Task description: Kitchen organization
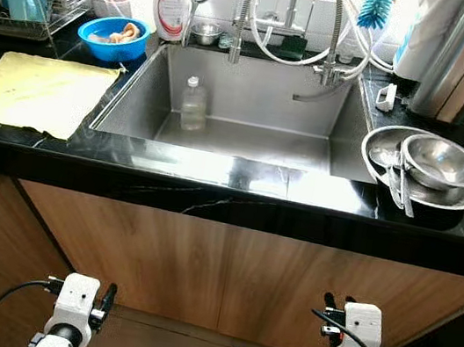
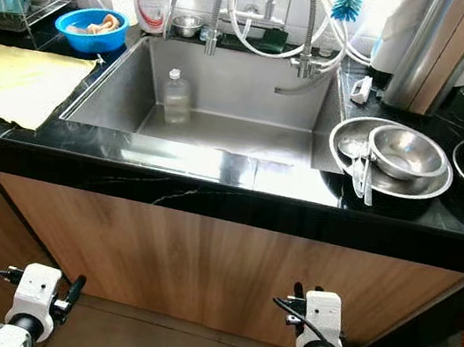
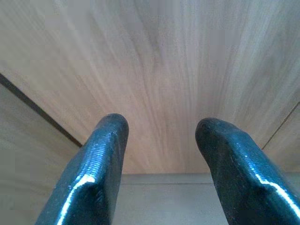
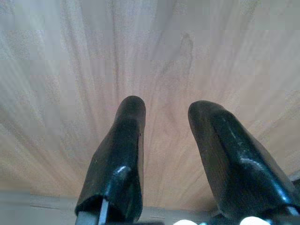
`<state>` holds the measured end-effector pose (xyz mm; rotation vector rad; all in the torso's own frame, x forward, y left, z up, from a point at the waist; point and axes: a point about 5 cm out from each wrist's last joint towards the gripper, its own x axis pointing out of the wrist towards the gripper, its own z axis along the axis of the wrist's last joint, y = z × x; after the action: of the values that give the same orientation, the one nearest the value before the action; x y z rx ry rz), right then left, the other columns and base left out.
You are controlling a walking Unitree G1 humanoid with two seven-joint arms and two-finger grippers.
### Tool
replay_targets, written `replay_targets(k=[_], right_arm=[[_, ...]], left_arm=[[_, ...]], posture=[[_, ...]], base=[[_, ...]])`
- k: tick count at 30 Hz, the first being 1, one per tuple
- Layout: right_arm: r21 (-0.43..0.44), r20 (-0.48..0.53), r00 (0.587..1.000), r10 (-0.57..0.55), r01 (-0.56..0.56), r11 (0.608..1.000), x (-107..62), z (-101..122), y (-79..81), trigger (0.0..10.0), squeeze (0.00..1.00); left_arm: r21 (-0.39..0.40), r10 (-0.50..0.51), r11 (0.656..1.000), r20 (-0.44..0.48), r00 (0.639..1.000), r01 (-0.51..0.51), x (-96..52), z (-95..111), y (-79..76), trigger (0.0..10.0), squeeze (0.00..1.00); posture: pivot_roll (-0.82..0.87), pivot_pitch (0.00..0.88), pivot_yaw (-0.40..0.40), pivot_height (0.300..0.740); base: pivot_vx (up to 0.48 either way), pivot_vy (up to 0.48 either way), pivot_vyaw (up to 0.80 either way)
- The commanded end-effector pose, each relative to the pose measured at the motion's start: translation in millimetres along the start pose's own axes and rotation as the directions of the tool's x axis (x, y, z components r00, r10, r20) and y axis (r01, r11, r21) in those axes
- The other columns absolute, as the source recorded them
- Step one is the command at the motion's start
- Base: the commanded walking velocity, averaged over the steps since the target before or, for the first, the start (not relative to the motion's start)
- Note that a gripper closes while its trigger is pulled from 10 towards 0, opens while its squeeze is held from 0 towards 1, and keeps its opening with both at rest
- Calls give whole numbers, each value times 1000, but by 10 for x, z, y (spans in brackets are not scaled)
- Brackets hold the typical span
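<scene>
Right now both tools hang low before the wooden cabinet front (image 1: 225, 270), under the black tabletop (image 1: 214, 175): your left tool (image 3: 159, 140) has its fingers spread with nothing between them, and your right tool (image 4: 164, 122) is likewise parted and empty. Watch the lift: raising either arm from here could, I judge, clip the tabletop's overhanging edge. One plastic bottle (image 1: 194, 103) stands upright in the sink (image 1: 246, 140); a careless nudge would likely topple it. Right of the sink, one steel bowl (image 1: 441, 161) sits in a wider steel dish (image 1: 379, 145), utensils propped across the rim, ready to slide. One yellow cloth (image 1: 36, 92) and one blue bowl (image 1: 112, 39) lie left.
</scene>
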<state>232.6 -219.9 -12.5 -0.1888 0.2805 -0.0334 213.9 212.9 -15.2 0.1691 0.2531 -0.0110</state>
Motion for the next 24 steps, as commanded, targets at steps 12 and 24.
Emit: replay_targets(k=[12, 24], right_arm=[[-48, 127, 992, -9, 15, 999, -109, 236, -48, 10000, 0], [-65, 295, 953, -65, 88, 994, -148, 734, -96, 10000, 0]], left_arm=[[-49, 123, 992, 172, 977, -116, -59, 364, 120, 10000, 0], [-16, 141, 990, 297, 945, -143, -36, 760, 161, 10000, 0]], posture=[[-115, 0, 44, 740], [-118, 0, 59, 740]], base=[[0, 0, 0], [0, 0, 0]])
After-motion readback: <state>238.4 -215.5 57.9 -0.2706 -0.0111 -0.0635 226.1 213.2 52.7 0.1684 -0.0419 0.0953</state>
